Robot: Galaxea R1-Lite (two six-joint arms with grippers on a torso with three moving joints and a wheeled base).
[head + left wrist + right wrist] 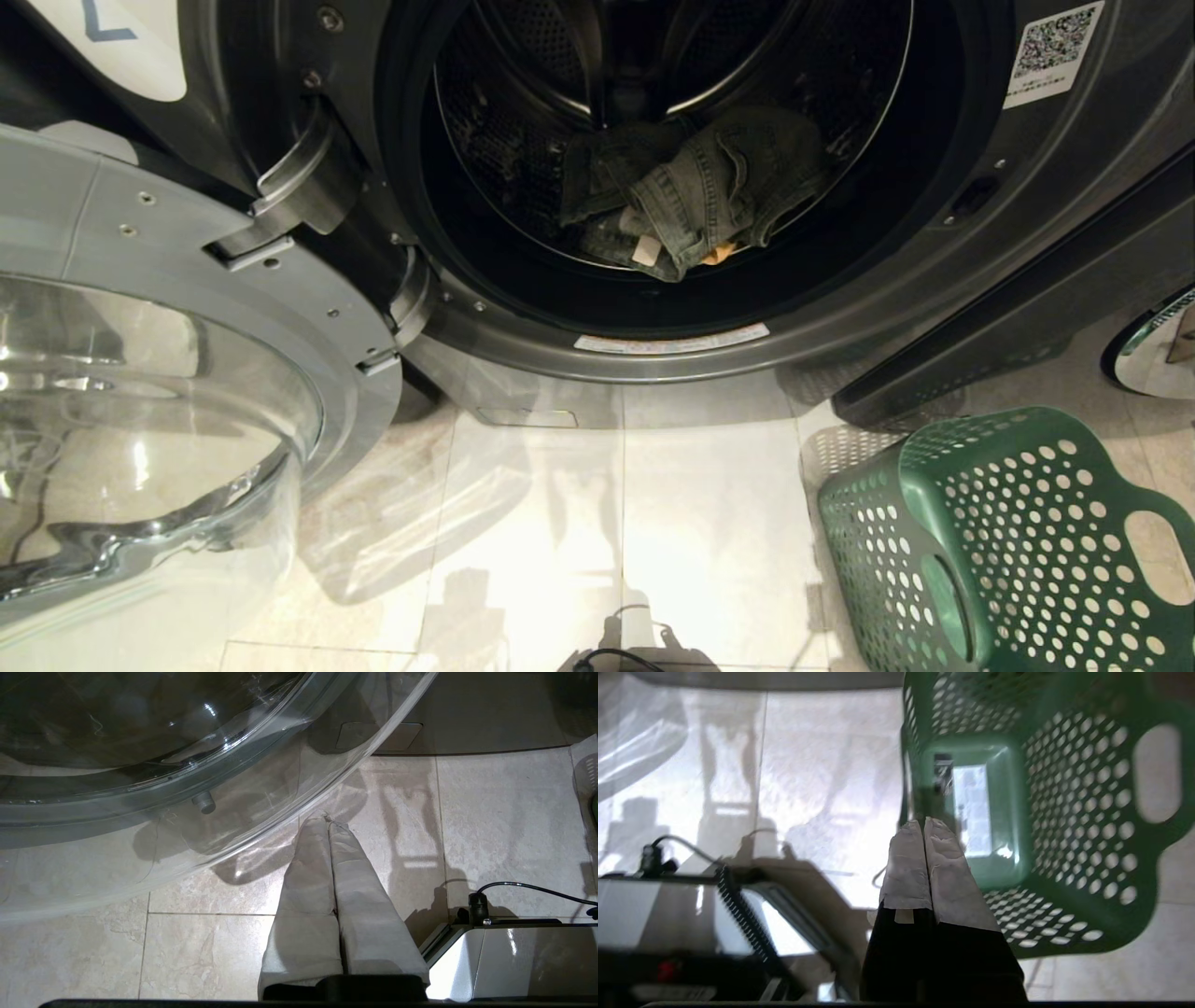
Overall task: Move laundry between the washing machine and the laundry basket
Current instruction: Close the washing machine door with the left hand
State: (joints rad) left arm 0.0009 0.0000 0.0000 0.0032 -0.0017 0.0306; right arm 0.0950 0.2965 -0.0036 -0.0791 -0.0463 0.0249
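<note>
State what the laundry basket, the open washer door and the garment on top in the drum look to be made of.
Laundry basket: moulded plastic, dark green, slight sheen; round holes all over and a cut-out handle.
Washing machine door: clear bowl, glass or clear plastic, glossy with reflections; its grey ring looks like metal or painted plastic.
Grey-green garment: woven cloth, probably denim; stitched seams and stiff folds show.

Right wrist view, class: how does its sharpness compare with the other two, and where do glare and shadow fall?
Right wrist view: soft, laundry basket blurred. Head view: sharp, glare on the floor tiles, drum dark around the laundry. Left wrist view: reflections streak the glass door; shadows on tiles.
</note>
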